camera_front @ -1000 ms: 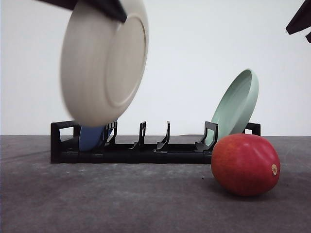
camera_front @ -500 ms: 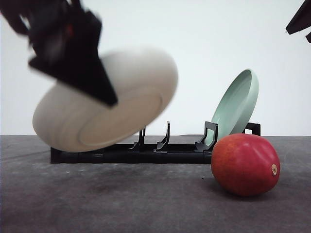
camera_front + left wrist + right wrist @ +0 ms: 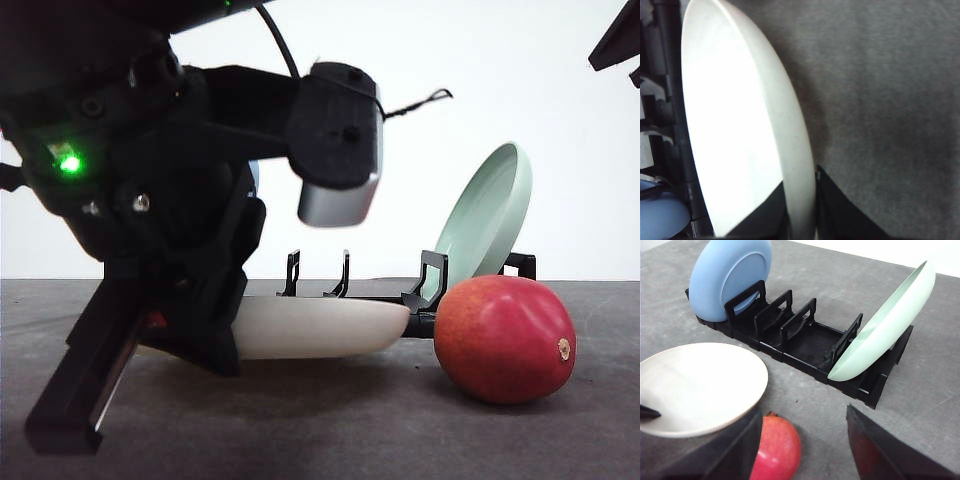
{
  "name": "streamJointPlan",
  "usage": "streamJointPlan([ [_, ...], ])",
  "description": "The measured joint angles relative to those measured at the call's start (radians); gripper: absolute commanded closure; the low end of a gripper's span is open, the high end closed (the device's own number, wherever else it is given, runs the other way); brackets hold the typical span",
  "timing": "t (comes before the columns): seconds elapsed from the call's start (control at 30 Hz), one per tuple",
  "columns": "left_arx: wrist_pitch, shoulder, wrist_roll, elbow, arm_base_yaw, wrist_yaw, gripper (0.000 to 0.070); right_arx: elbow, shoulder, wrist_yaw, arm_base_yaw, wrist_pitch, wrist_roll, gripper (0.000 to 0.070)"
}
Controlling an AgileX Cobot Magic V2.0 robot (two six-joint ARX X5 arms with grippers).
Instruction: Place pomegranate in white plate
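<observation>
The white plate (image 3: 320,326) is nearly level, just above the grey table in front of the black rack, still pinched at its left rim by my left gripper (image 3: 215,340). In the left wrist view the plate's (image 3: 740,125) rim sits between the shut fingers of that gripper (image 3: 801,200). The red pomegranate (image 3: 505,338) rests on the table just right of the plate, apart from it. My right gripper (image 3: 803,411) hangs open high above the pomegranate (image 3: 777,450), with the plate (image 3: 695,385) to one side. Its dark tip (image 3: 620,40) shows at the upper right.
A black dish rack (image 3: 805,340) stands behind the plate and fruit. A blue plate (image 3: 730,280) stands in its left slot and a pale green plate (image 3: 487,215) leans at its right end. My left arm (image 3: 150,200) bulks over the table's left front.
My left arm has come down with the white plate, turning it from tilted in the air to nearly level just above the table before the rack. Pomegranate and right gripper have stayed put.
</observation>
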Motion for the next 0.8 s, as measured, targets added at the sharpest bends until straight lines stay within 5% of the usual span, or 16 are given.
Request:
streamJointPlan([
  [0.2,0.0,0.003,-0.007,0.0,-0.024,0.001,0.0421,0.0,0.0,0.0,0.0,0.0,0.0,0.0361],
  [0.4,-0.063,0.003,-0.108,0.039,-0.036,0.029,0.0413,0.0,0.0,0.0,0.0,0.0,0.0,0.0361],
  [0.63,-0.238,-0.083,-0.356,0.171,0.0,0.305,0.0373,0.0,0.0,0.0,0.0,-0.001,0.0,0.0361],
  [0.8,-0.337,-0.172,-0.461,0.204,0.063,0.406,0.0334,0.0,0.0,0.0,0.0,-0.001,0.0,0.0361],
])
